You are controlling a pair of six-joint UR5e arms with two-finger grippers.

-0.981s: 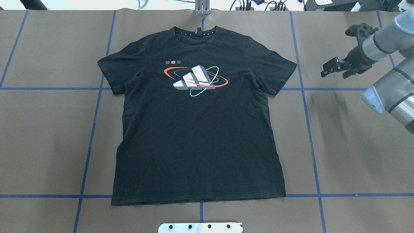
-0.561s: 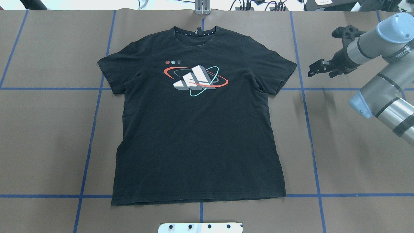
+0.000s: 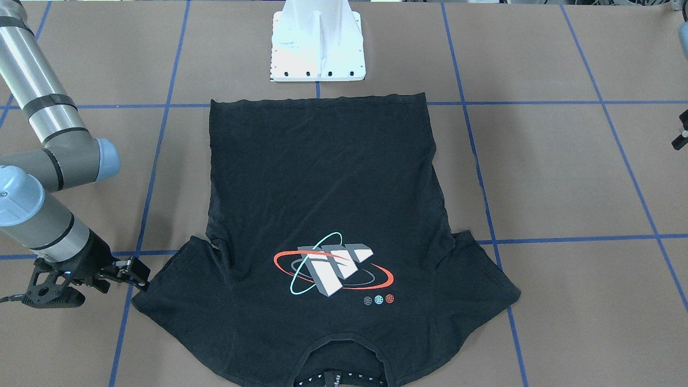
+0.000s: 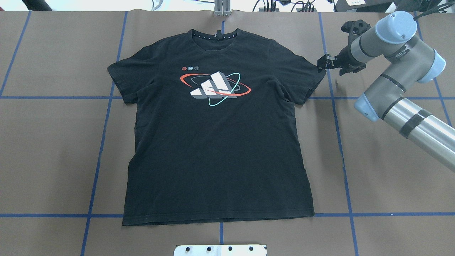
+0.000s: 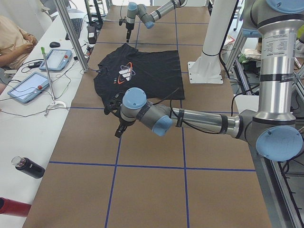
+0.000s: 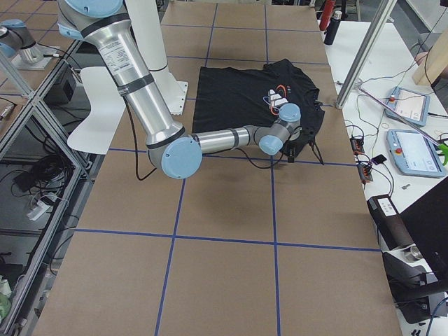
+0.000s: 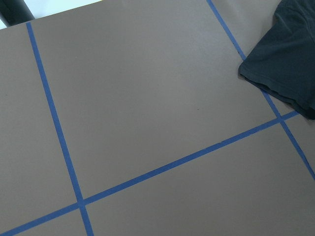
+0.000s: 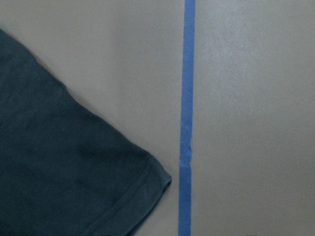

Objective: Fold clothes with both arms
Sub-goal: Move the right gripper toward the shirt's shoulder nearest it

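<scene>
- Over the last second the right fingers [image 4: 322,64] had travelled from well out over the bare table [image 4: 384,170] to the outer corner of the sleeve [image 4: 308,80] on the robot's right. The T-shirt [image 4: 217,153] had not shifted.
- Those fingers showed only as a small dark shape. I could not tell whether they were open or closed, nor whether they touched the cloth.
- The right wrist view caught no fingers, only the sleeve's hemmed corner, soft in focus, just beside a blue tape line [image 8: 186,123].
- The left fingers [image 5: 118,131] hung high above the bare table, well out from the opposite sleeve, not touching it. Their state could not be told, and the left wrist view showed only that sleeve's edge.
- The front-facing view cut the left arm [image 5: 204,122] off at its edge, leaving a black scrap.
- The black T-shirt lay flat at the table's centre, print up, with its collar away from the robot and its hem near the white pedestal [image 3: 317,48].
- The logo [image 4: 215,88] was three slanted white-grey bars ringed in red and teal, with three tiny round marks above it. No lettering was legible.
- White marks inside the collar and the writing on the right arm [image 4: 394,57] were too small to read.
</scene>
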